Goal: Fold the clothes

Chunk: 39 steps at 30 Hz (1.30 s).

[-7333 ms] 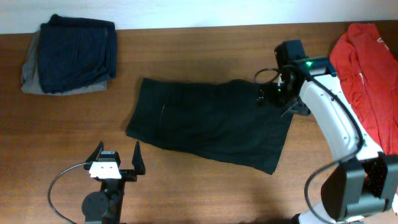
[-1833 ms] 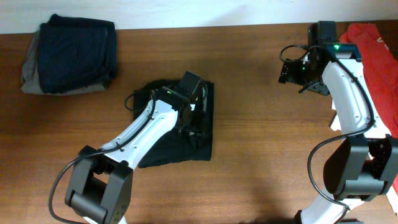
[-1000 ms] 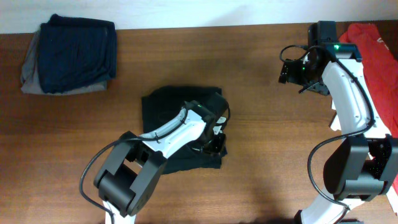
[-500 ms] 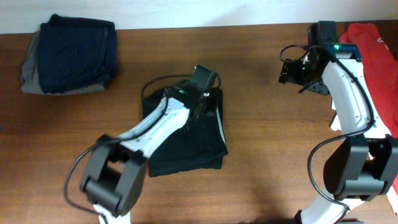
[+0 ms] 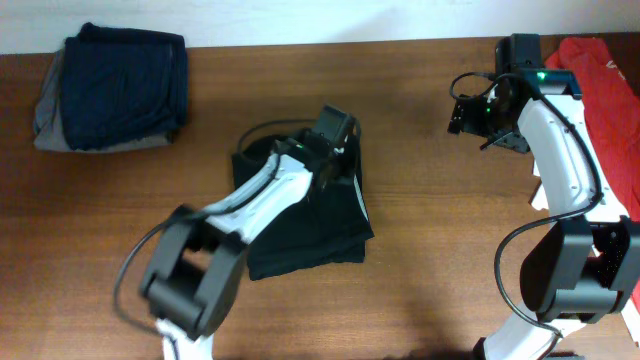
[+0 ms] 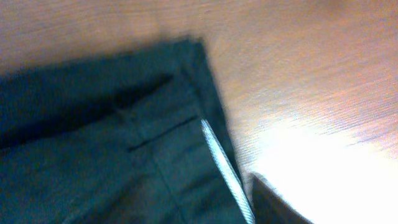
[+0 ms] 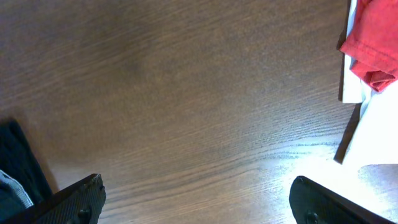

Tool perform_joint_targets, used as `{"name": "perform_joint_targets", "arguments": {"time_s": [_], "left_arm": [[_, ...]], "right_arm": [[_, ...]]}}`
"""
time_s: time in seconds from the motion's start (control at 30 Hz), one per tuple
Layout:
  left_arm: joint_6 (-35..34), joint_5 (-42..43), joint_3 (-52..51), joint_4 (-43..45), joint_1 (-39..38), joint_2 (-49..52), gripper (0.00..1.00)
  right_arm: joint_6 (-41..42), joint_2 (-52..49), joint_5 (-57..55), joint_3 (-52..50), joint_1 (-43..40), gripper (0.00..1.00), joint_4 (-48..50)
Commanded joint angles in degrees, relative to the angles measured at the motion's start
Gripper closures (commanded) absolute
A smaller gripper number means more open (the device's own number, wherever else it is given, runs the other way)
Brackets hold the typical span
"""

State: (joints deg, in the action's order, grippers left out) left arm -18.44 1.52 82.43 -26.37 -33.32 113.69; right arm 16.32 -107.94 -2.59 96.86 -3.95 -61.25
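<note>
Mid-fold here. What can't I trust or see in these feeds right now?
Left end effector: in the overhead view its own wrist covers the fingers, and the left wrist view is blurred. Open or shut unknown.
Black garment: upper part hidden under the left arm, overhead.
Red clothes: cut off by the overhead's right edge.
Grey item: mostly covered by the navy pile.

table (image 5: 430, 270): brown wood, clear grain, smooth, satin finish, bright glare patches in wrist views.
black garment (image 5: 320, 230): matt cloth, fine weave, stitched seams, soft creases; blurred close up.
navy stack (image 5: 125, 85): soft matt cloth, faint ribbing; grey cloth (image 5: 45, 125) beneath, matt too.
red clothes (image 5: 600, 110): matt cloth, rumpled.
left arm (image 5: 265, 190), right arm (image 5: 555, 150): white smooth plastic shells, slight gloss; black joints.
right gripper fingers (image 7: 78, 202): black plastic, matt.
</note>
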Motion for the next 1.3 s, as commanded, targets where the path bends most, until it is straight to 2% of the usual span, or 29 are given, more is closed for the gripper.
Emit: {"name": "perform_joint_targets", "arguments": {"time_s": [0.0, 0.03, 0.1, 0.13, 0.2, 0.27, 0.33, 0.4, 0.5, 0.57, 0.77, 0.87, 0.97, 1.03, 1.1, 1.13, 1.2, 1.23, 1.27], "left_arm": [[1.38, -0.31, 2.10, -5.22, 2.14, -19.19, 0.01], [1.38, -3.19, 2.10, -10.69, 4.55, -25.46, 0.01], [1.38, -7.19, 2.10, -19.06, 8.72, -31.15, 0.01], [1.38, -8.41, 2.10, -25.94, 12.35, -33.42, 0.01], [1.38, -8.26, 1.84, -36.87, 19.50, -33.77, 0.01], [1.42, -2.54, -0.72, -40.81, 26.99, -31.67, 0.01], [3.34, 8.07, -4.61, -39.71, 32.33, -28.92, 0.01], [10.60, 20.83, -9.09, -35.43, 35.28, -25.24, 0.01], [17.68, 30.88, -13.11, -31.26, 38.03, -17.57, 0.01], [20.94, 33.83, -13.94, -31.08, 38.53, -11.26, 0.01], [22.86, 33.27, -13.94, -26.58, 38.58, 0.92, 0.01], [22.84, 33.27, -13.94, -25.90, 37.81, 3.56, 0.11], [21.84, 33.24, -14.10, -23.54, 34.73, 3.87, 0.34], [18.01, 33.20, -14.10, -19.82, 31.95, 3.87, 0.50], [16.22, 33.00, -14.10, -17.05, 29.99, 3.87, 0.60], [16.20, 32.72, -14.10, -15.98, 29.16, 3.87, 0.72], [12.76, 26.03, -13.75, -15.76, 28.72, 3.85, 0.94], [11.78, 20.13, -12.74, -16.72, 28.72, 3.85, 0.99], [11.80, 15.43, -11.19, -18.32, 28.74, 3.85, 0.99]], "right_arm": [[0.04, 0.61, -0.72, 0.81, 0.11, 0.02, 0.02], [0.02, 0.61, -0.72, 0.81, 0.11, 0.02, 0.02], [0.04, 0.61, -0.72, 0.81, 0.11, 0.02, 0.02], [0.04, 0.61, -0.72, 0.81, 0.11, 0.01, 0.02], [0.04, 0.61, -0.72, 0.81, 0.11, 0.02, 0.02], [0.04, 0.61, -0.72, 0.81, 0.11, 0.02, 0.02], [0.04, 0.61, -0.72, 0.81, 0.11, 0.02, 0.02], [0.04, 0.61, -0.72, 0.81, 0.11, 0.02, 0.02], [0.04, 0.61, -0.72, 0.81, 0.11, 0.02, 0.02], [0.04, 0.61, -0.72, 0.81, 0.11, 0.02, 0.02], [0.02, 0.61, -0.72, 0.81, 0.11, 0.02, 0.02], [0.04, 0.61, -0.72, 0.81, 0.11, 0.02, 0.02], [0.04, 0.61, -0.70, 0.81, 0.11, 0.02, 0.02], [0.02, 0.61, -0.72, 0.81, 0.11, 0.02, 0.02], [0.04, 0.61, -0.72, 0.81, 0.11, 0.02, 0.02], [0.04, 0.61, -0.72, 0.81, 0.11, 0.02, 0.02], [0.04, 0.61, -0.72, 0.81, 0.11, 0.02, 0.02], [0.04, 0.61, -0.72, 0.83, 0.11, 0.02, 0.02], [0.02, 0.61, -0.72, 0.81, 0.11, 0.02, 0.02]]}}
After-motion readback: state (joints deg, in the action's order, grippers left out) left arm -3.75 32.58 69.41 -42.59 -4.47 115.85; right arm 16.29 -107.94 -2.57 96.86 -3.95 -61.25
